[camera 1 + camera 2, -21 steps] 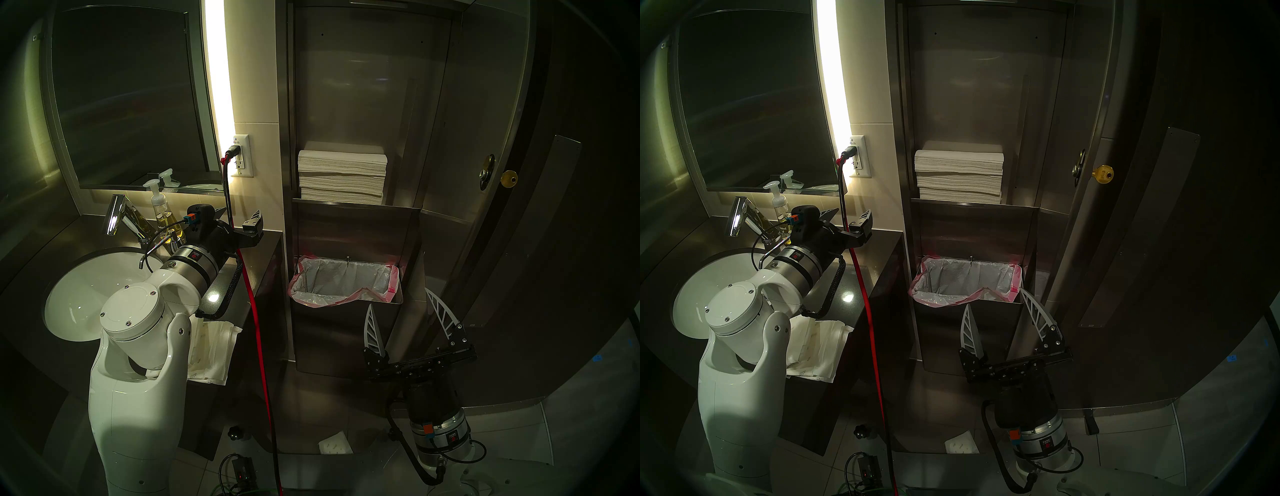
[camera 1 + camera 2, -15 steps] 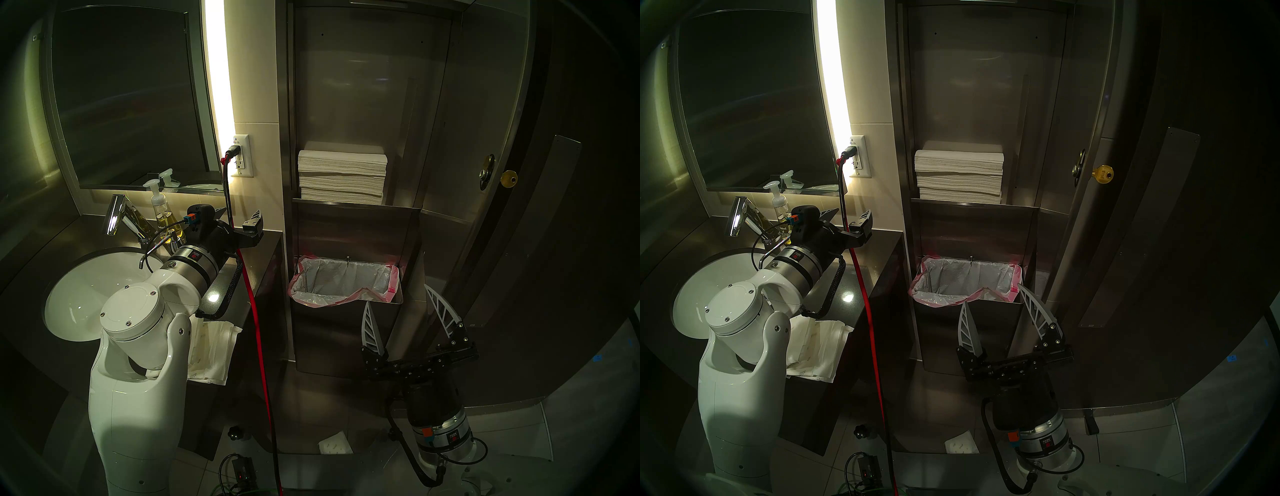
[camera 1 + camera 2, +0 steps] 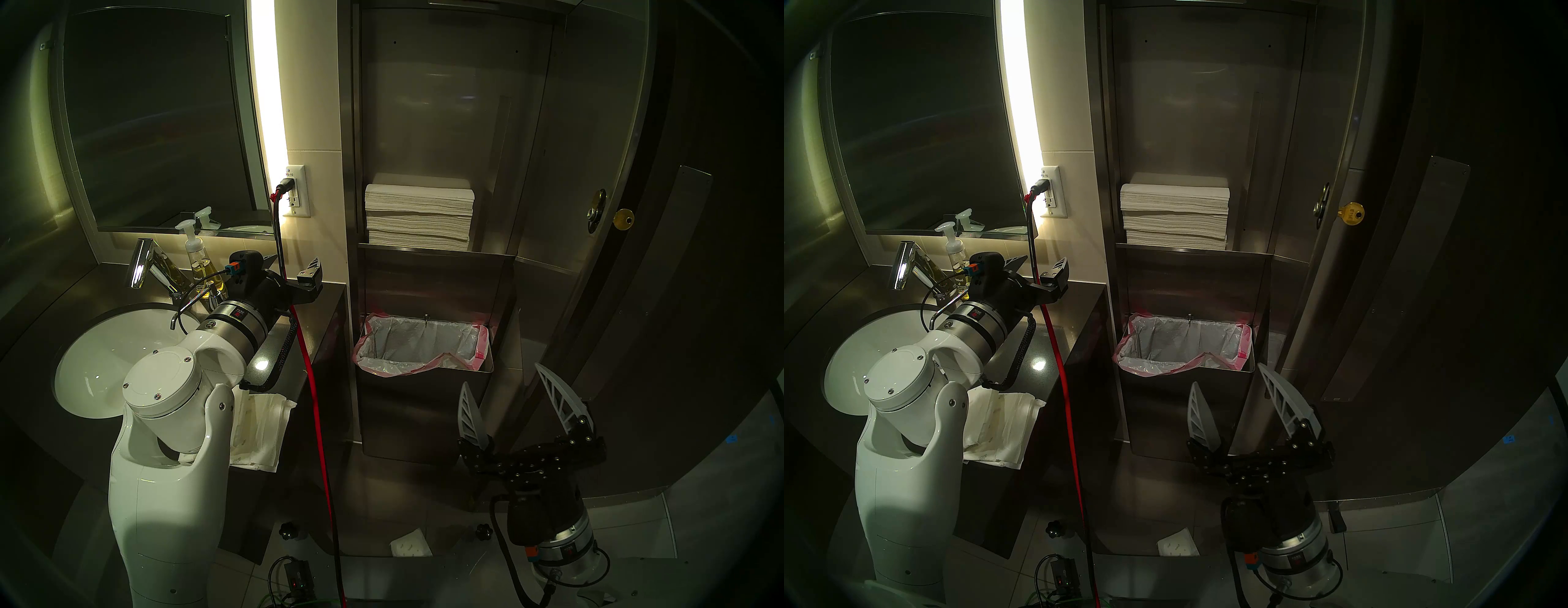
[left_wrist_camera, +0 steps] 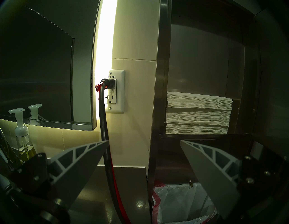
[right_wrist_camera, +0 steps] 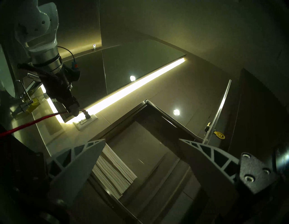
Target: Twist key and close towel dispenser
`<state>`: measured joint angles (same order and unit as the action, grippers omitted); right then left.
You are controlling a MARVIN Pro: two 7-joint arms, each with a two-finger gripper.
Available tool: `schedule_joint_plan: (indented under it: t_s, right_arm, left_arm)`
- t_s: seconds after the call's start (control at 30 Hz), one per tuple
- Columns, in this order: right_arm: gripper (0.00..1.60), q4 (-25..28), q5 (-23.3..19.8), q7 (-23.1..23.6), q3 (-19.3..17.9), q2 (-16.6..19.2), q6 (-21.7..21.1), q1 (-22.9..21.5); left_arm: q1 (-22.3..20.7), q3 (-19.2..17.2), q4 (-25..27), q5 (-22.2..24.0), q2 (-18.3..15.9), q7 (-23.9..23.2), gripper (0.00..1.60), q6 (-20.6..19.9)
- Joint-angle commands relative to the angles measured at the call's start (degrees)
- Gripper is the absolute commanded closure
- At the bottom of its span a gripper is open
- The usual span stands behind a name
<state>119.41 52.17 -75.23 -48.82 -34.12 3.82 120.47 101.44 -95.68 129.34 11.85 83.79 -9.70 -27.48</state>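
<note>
Since the earlier frames the right gripper (image 3: pixel 505 380), jaws apart and empty, had been shifted rightward below the key (image 3: pixel 623 219), a small, stiff, slippery brass piece in the open dispenser (image 3: pixel 428 127) door's lock, judged best pinched across its flat head.
</note>
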Motion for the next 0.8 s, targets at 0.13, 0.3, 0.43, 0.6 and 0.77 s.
schedule_joint_plan:
  t_s: [0.13,0.3,0.43,0.6,0.77]
  right_arm:
    - [0.0,0.14,2.14,-9.66,-4.58,-2.17,-3.67,3.92]
    - [0.0,0.67,-1.53,-9.77,-5.93,-6.43,0.26,4.24]
    - [0.0,2.08,-9.13,-9.77,-6.7,-8.71,4.72,3.93]
    - [0.0,1.89,-13.0,-9.77,-7.19,-9.87,10.21,1.31]
    - [0.0,0.99,-10.62,-9.15,-5.9,-8.24,15.06,-1.58]
  left_arm:
    - [-0.2,0.02,0.52,0.0,0.0,0.0,0.0,0.05]
    - [-0.2,0.02,0.51,0.0,0.0,-0.01,0.0,0.06]
    - [-0.21,0.01,0.48,0.01,-0.01,-0.02,0.0,0.08]
    - [-0.2,0.01,0.5,0.0,0.0,-0.01,0.0,0.07]
    - [-0.2,0.02,0.52,0.0,0.0,-0.01,0.0,0.05]
